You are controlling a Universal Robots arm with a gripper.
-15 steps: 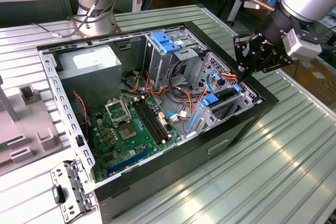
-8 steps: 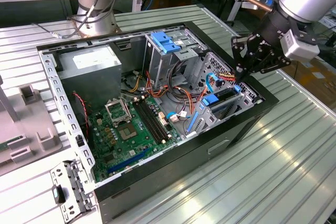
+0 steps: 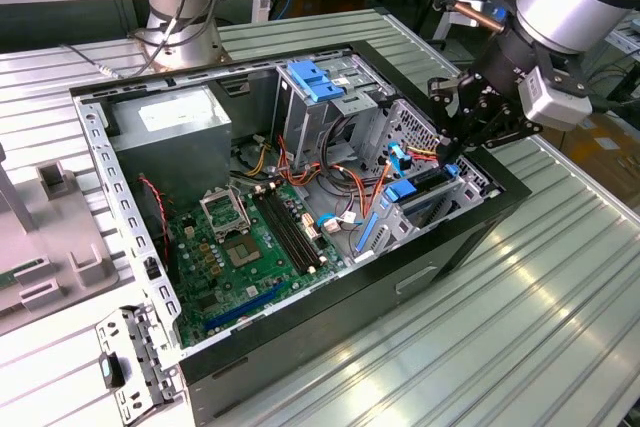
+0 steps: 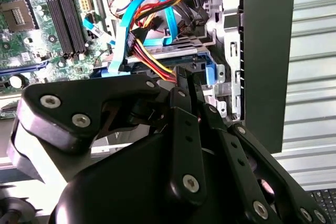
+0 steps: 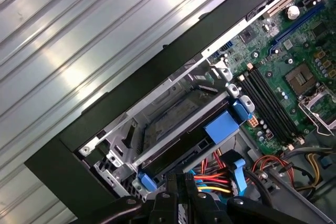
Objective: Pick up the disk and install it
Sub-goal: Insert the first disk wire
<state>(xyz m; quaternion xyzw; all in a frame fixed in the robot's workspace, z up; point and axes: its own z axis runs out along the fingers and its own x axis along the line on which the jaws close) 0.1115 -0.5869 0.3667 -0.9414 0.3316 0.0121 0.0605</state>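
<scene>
The disk (image 3: 428,207) stands on edge in the drive cage at the front corner of the open computer case (image 3: 330,337), on the exterior view's right. In the first wrist view the disk (image 5: 176,113) shows a dark face, blue rails and a blue tab. My gripper (image 3: 452,154) hangs just over the disk's cable-side end, its two black fingers nearly closed, most likely on something thin between them. In both wrist views the gripper (image 4: 187,75) (image 5: 181,181) points down among the red, yellow and blue cables, beside the blue rail end (image 4: 210,74).
The motherboard (image 3: 240,247) fills the case floor, with the grey power supply (image 3: 170,125) at the back. A pale-blue clip (image 3: 315,79) tops the upper cage. The case's black wall (image 5: 131,103) borders the cage. The ribbed metal table (image 3: 540,307) surrounds the case; grey fixtures (image 3: 60,247) stand on the exterior view's left.
</scene>
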